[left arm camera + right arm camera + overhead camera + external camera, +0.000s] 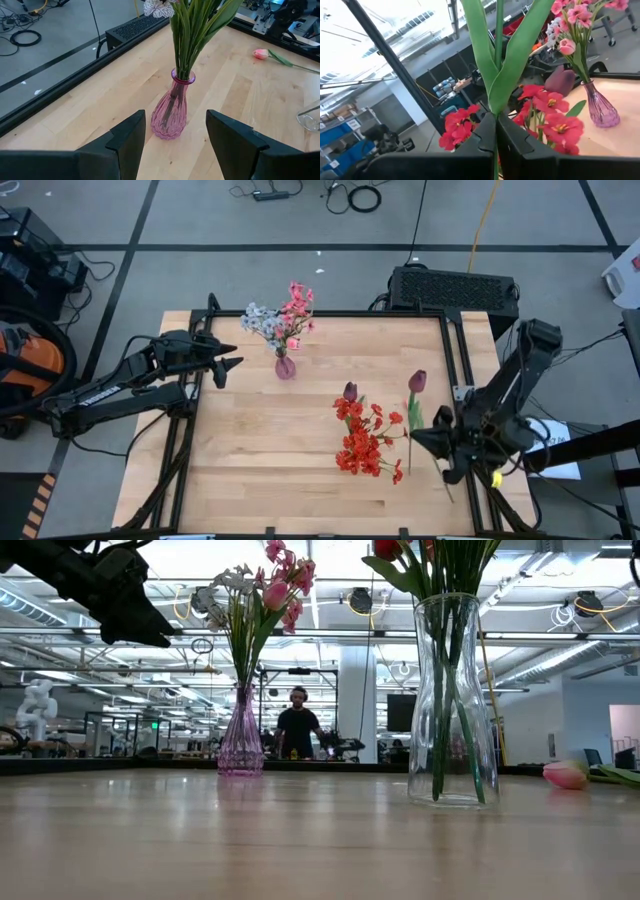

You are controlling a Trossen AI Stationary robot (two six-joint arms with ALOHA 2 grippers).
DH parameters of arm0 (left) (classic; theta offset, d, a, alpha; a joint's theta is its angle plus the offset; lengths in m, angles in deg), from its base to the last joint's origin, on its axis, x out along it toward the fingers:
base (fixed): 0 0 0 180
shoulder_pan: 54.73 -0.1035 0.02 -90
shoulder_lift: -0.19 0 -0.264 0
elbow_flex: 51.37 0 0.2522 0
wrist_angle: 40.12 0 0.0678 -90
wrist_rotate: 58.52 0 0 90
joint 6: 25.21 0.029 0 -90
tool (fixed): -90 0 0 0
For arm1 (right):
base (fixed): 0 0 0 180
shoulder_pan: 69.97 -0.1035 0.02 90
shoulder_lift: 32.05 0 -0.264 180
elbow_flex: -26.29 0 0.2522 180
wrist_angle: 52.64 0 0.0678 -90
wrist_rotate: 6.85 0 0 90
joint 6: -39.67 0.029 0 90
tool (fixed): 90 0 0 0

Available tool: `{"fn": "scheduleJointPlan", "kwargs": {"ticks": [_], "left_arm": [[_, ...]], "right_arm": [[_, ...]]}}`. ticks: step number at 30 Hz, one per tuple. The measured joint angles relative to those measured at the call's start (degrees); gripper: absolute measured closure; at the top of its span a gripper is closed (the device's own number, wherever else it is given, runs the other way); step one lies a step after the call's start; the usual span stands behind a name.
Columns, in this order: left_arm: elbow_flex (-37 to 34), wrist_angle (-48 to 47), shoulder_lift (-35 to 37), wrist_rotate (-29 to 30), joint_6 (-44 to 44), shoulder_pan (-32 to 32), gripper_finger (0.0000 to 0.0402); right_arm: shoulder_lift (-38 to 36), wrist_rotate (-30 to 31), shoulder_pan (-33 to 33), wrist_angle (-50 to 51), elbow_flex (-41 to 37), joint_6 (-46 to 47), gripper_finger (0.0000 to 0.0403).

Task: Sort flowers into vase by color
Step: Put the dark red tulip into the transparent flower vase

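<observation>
Two vases stand on the wooden table (pixel 260 480), whose near half lies bare. The clear vase (pixel 452 700) holds red flowers (pixel 362 442) right of centre; the pink vase (pixel 285 365) holds pink sprays (pixel 296 305) toward the far edge. The left gripper (pixel 175 137), fingers apart, faces the pink vase. The right gripper (pixel 496 137) is clamped on a maroon tulip (pixel 417 381) stem. The low and left wrist views show a pink bud (pixel 260 54) lying flat.

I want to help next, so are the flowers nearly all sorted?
Nearly. The pink vase already holds pink and pale flowers. The clear vase holds red flowers and a dark tulip. In hand: the right hand is shut on a second tulip. Left to do: a pink bud lies on the table. The left hand waits open by the pink vase.
</observation>
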Motion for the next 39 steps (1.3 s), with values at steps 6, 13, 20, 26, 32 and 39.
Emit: {"fn": "scheduleJointPlan", "kwargs": {"ticks": [6, 13, 20, 26, 32, 39], "left_arm": [[0.0, 0.0, 0.0, 0.0, 0.0, 0.0, 0.0187], [0.0, 0.3, 0.0, 0.0, 0.1, 0.0, 0.0187], [0.0, 0.4, 0.0, 0.0, 0.1, 0.0, 0.0187], [0.0, 0.4, 0.0, 0.0, 0.2, 0.0, 0.0187], [0.0, 0.4, 0.0, 0.0, 0.2, 0.0, 0.0187], [0.0, 0.4, 0.0, 0.0, 0.2, 0.0, 0.0187]], "right_arm": [[6.9, -0.5, 2.2, -13.6, 1.8, -13.1, 0.0403], [11.3, -3.9, 7.7, -14.8, 8.0, -26.1, 0.0403], [14.6, -6.9, 13.7, -14.7, 9.5, -22.7, 0.0403], [15.8, -6.8, 14.7, -15.2, 9.6, -16.9, 0.0403], [15.9, -4.1, 14.9, -15.8, 15.3, -23.1, 0.0403], [15.9, -2.4, 15.2, -14.6, 24.5, -38.4, 0.0403]]}}
